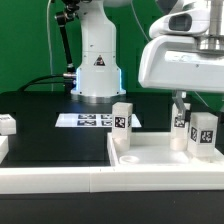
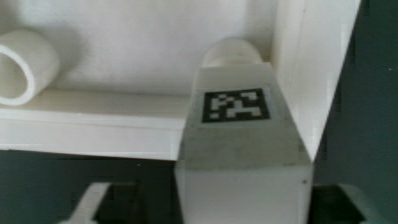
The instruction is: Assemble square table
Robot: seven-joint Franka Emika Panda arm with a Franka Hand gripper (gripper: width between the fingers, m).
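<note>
On the black tabletop (image 1: 40,115) the white square top (image 1: 150,160) carries three upright legs (a fourth (image 1: 6,124) lies loose), while the claw (image 1: 182,112) straddles one leg (image 2: 235,110), grip not clearly closed, so assembly is unfinished.

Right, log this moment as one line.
stage: screwing in leg | leg: upright, centred in wrist view | jaws: closure unclear | table top: flat on table | other leg: upright, untouched
</note>
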